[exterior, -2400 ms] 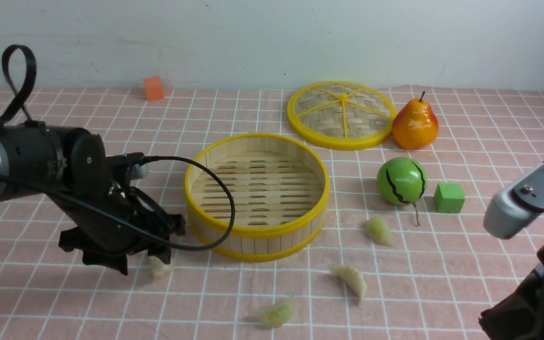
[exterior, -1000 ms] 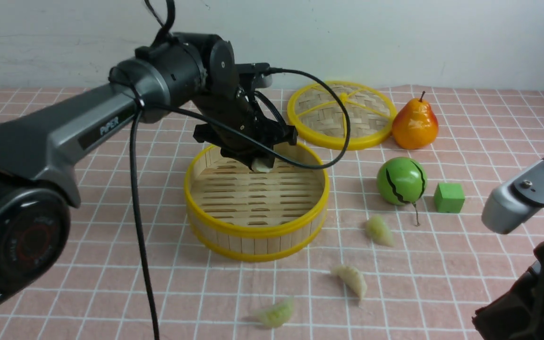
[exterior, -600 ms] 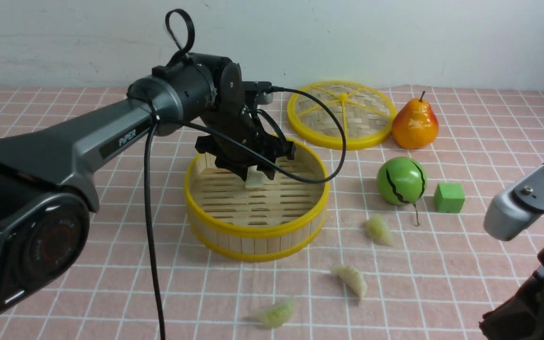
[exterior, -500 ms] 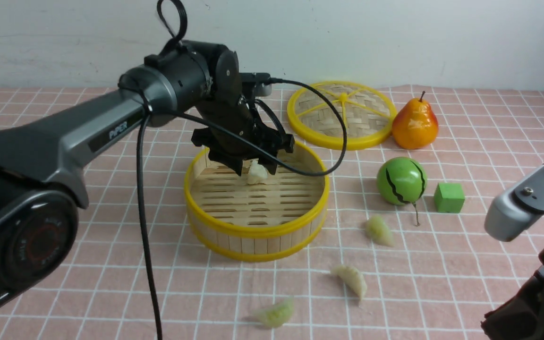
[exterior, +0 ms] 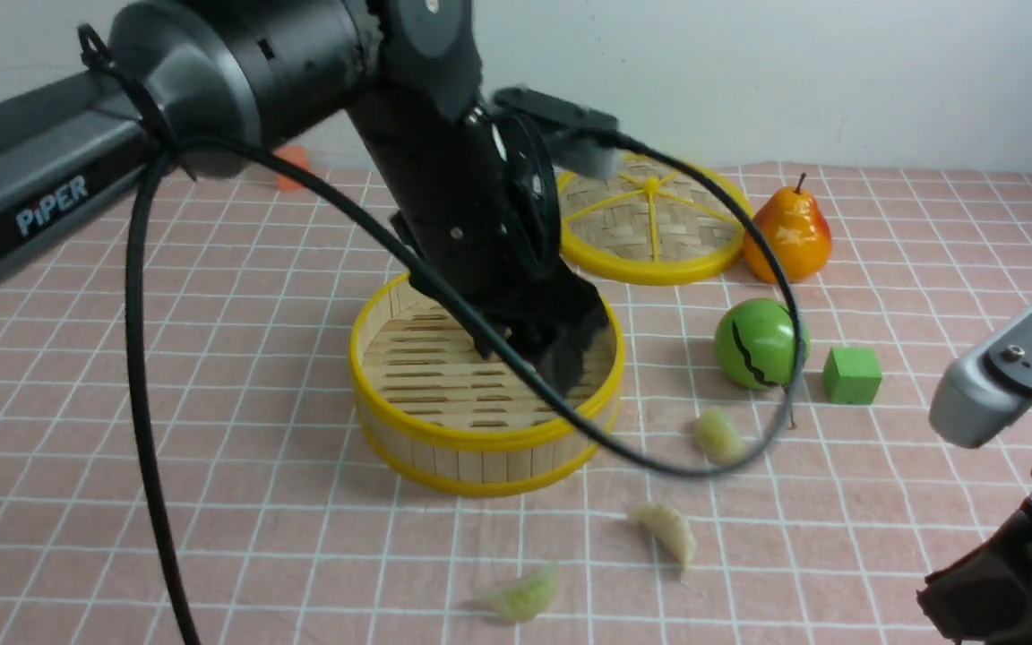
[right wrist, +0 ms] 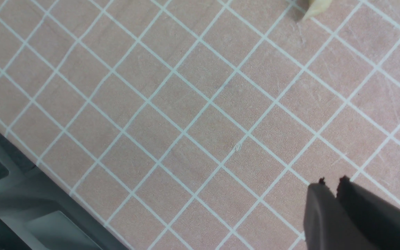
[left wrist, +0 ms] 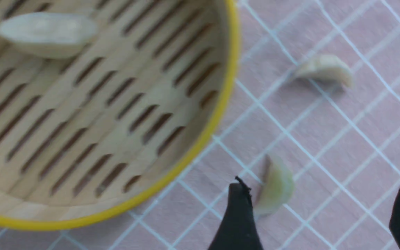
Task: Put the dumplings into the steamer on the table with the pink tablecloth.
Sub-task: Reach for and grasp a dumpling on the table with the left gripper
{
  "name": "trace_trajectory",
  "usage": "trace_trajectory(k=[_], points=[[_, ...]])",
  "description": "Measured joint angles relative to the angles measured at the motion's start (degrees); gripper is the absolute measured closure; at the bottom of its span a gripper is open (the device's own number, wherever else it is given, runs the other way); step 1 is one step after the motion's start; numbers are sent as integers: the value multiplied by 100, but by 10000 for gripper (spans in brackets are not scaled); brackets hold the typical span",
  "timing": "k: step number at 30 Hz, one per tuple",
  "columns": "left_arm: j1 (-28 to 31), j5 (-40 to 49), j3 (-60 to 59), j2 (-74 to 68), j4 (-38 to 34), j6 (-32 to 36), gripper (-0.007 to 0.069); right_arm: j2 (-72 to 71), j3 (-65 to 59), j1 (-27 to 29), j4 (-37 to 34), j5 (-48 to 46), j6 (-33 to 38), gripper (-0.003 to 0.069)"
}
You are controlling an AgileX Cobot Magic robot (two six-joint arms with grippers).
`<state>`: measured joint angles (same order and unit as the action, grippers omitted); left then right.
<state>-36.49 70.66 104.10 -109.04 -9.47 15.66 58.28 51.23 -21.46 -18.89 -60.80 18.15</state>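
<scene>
Left gripper [left wrist: 321, 208]: jaws spread wide and empty, hanging above the near right part of the steamer [exterior: 480, 439]. In the left wrist view its two dark fingers [left wrist: 238, 222] frame the pink tablecloth [exterior: 211, 403] and a dumpling lying on it, touching neither the basket nor any food.

One dumpling [left wrist: 47, 33] lies free on the slatted floor of the steamer, inside the wall. In the front view the left arm hides it.

Three more dumplings lie on the cloth on the near right side of the steamer: one near the green melon ball [exterior: 760, 343] at [exterior: 718, 436], one nearer the camera at [exterior: 666, 530], and the nearest at [exterior: 520, 594].

Right gripper [right wrist: 332, 184]: fingers drawn almost together with nothing between them, held over bare cloth at the near right, well apart from the steamer.

Change from earlier frames: at first the steamer was empty, four dumplings lay on the cloth, and the left gripper stood over the one to the left of the basket. Half a second ago that dumpling was at the fingertips above the far part of the basket. Since then the jaws have widened, the dumpling has come to rest inside, and the arm has swung toward the camera. The three dumplings on the cloth have not moved.
</scene>
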Motion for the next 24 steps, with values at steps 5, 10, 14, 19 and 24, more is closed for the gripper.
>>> trace_trajectory(k=[5, 10, 14, 19, 24], points=[[-768, -10, -909, 38, 477, 289, 89, -574, 0, 0, 92, -30, 0, 592], [-1025, -176, -1446, -41, 907, 272, 89, -1232, 0, 0, 131, -87, 0, 586], [-1031, -385, -1507, -296, 1132, -78, 89, -1633, 0, 0, 131, -137, 0, 583], [-1031, -778, -1507, -662, 1438, -478, 89, -1764, 0, 0, 136, -263, 0, 580], [-1031, -935, -1507, -1033, 1874, -993, 126, -1764, 0, 0, 146, -323, 0, 574]])
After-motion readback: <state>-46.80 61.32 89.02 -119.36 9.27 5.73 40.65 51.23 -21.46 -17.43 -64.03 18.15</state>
